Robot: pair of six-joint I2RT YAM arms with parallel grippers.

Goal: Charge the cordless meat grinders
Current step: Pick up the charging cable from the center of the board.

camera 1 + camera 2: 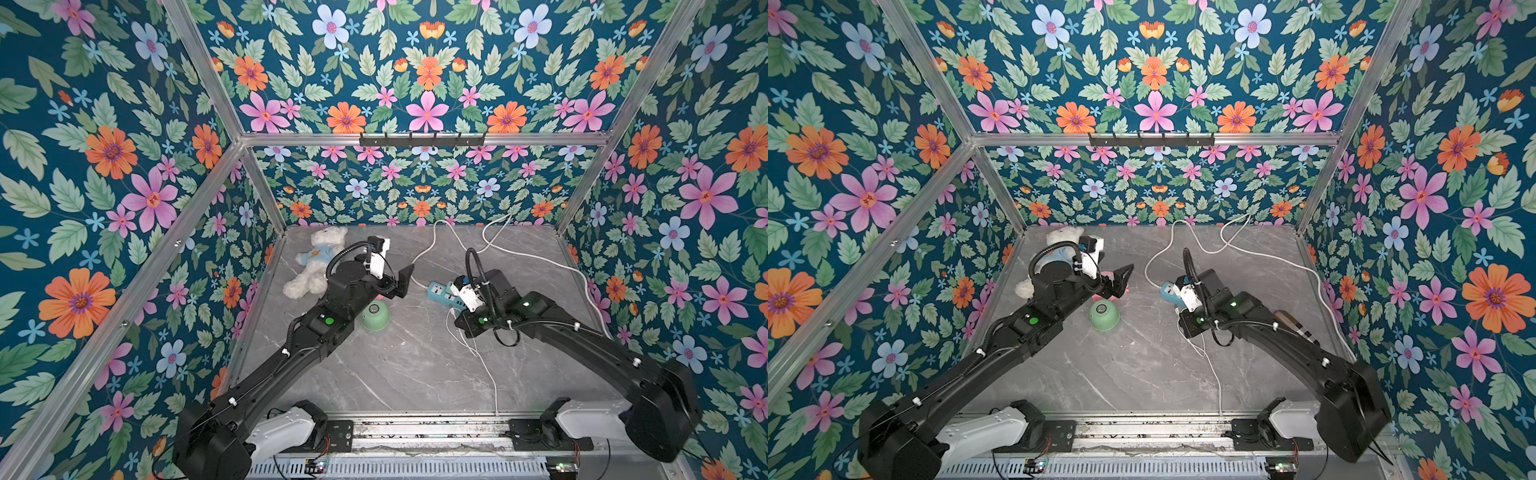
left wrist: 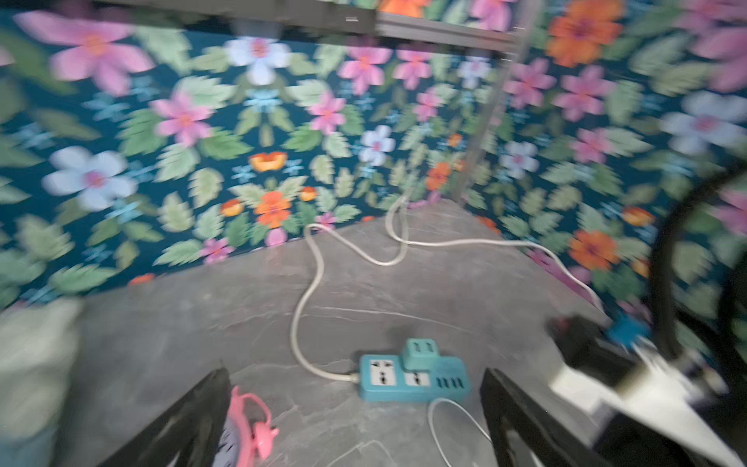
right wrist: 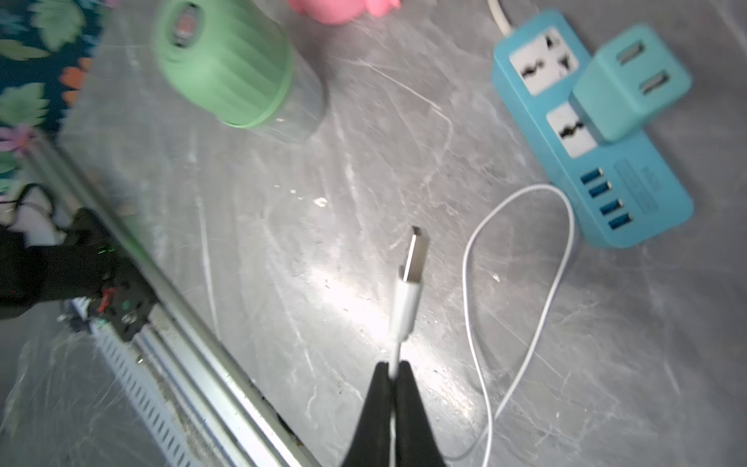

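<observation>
Right tool (image 3: 392,371) is clamped tight on a thin white cable (image 3: 521,356), pinching the cord just behind the USB plug (image 3: 413,258), which sticks out free ahead of the tips. Left tool (image 1: 404,280) stands wide apart with nothing in it, hanging above the pink clock (image 2: 250,420). The green grinder (image 1: 375,316) sits upright on the worktop (image 1: 415,365), button up, just beside the left forearm and near the clock, well apart from the blue power strip (image 3: 638,202). The strip lies flat with a small teal adapter (image 3: 618,93) plugged into it and four blue USB ports along one end. A stuffed bear (image 1: 318,257) lies in the far left corner, out of the way. Step in hand, as I read it: seat the plug in one of the strip's USB ports. The hold is on soft cord rather than on the plug's housing, so the plug will likely flop under push. Line the flat blade up with the slot first, come in straight and slow, and avoid side load. The strip looks light and may slide, so the idle left tool could brace its far side. The loop of slack beside the ports could snag and should be kept clear. The cable's other end runs toward the front rail; I cannot tell where it ends, and it is not at the grinder.
</observation>
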